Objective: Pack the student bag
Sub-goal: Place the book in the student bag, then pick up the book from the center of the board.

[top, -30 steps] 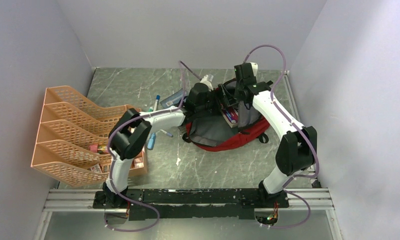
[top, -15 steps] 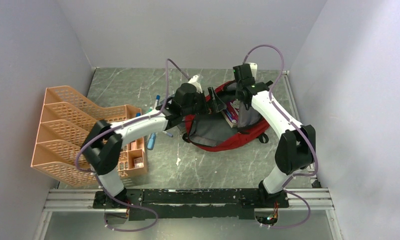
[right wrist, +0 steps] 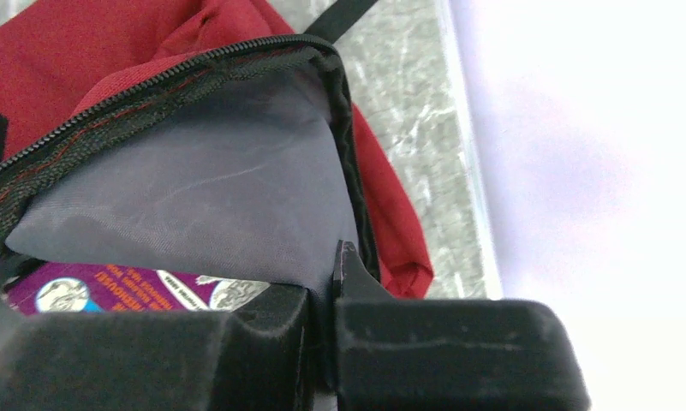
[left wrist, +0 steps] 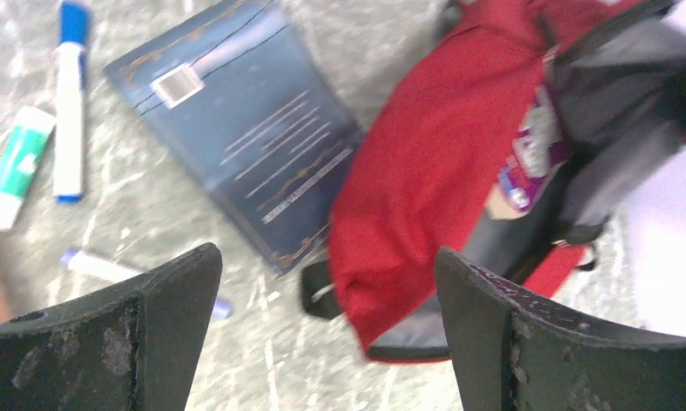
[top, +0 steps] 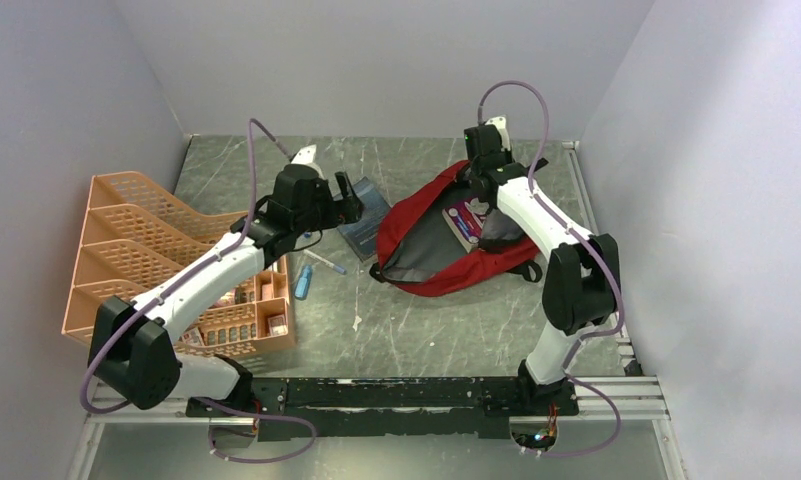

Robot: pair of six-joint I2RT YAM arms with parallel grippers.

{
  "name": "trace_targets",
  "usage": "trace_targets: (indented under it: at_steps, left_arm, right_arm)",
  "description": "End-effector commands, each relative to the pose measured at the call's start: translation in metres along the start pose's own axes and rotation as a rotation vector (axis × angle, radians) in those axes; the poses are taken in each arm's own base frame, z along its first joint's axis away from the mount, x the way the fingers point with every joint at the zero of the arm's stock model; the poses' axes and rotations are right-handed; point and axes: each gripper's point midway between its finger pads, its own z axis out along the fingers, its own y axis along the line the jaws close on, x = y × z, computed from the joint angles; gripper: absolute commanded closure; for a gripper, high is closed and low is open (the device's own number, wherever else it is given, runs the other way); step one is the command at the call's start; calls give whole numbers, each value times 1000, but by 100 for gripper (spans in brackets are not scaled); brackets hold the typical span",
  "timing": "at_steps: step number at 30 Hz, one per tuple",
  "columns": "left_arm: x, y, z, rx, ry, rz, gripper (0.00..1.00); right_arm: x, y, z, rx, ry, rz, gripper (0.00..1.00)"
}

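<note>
The student bag lies open at the back middle, red with grey lining, and a purple book shows inside it. My right gripper is shut on the bag's far rim. In the right wrist view the grey lining and black zipper edge are pinched at my right gripper, with the purple book below. My left gripper hangs open and empty left of the bag, over a dark blue notebook. In the left wrist view the left gripper frames the bag and the notebook.
An orange mesh organiser with small items stands at the left. A blue marker, a green glue stick and a white pen lie on the marble table beside the notebook. Grey walls close in on three sides.
My left arm has drawn back leftward from the bag's opening to above the blue notebook, still open. The right gripper keeps its hold on the bag's rim, and the purple book now shows inside.
</note>
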Motion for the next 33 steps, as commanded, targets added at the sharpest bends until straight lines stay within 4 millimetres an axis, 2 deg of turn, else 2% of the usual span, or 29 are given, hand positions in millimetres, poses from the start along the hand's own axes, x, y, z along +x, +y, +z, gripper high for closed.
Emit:
trace_targets:
  at_steps: [1, 3, 6, 12, 14, 19, 25, 28, 30, 33]
  left_arm:
    - [16, 37, -10, -109, 56, 50, 2]
    - [19, 44, -10, -133, 66, 50, 2]
    - [25, 50, -7, -149, 86, 45, 2]
    - [37, 54, 2, -157, 134, 23, 2]
    - [39, 55, 4, -164, 143, 21, 2]
    - [35, 61, 6, -189, 125, 10, 2]
    - [32, 62, 10, -182, 113, -18, 2]
    - [36, 64, 15, -186, 132, -29, 2]
    - [39, 65, 19, -190, 140, -43, 2]
    - [43, 67, 23, -192, 143, -73, 2]
  right_arm:
    - [-37, -43, 9, 171, -83, -7, 95]
    - [-40, -44, 9, 162, -86, -13, 94]
    - [-37, -34, 11, 99, -78, -33, 89]
    - [-22, -1, 4, -92, -37, 39, 62]
    - [-20, 6, -2, -140, -14, 84, 57]
    - [-26, 3, -18, -168, 16, 167, 51]
    - [-47, -17, -48, -174, -49, 263, 40]
    - [-62, -18, -66, -233, -102, 335, 36]
    - [-78, -6, -81, -340, -151, 385, 36]
    - [-92, 40, -103, -593, -172, 390, 36]
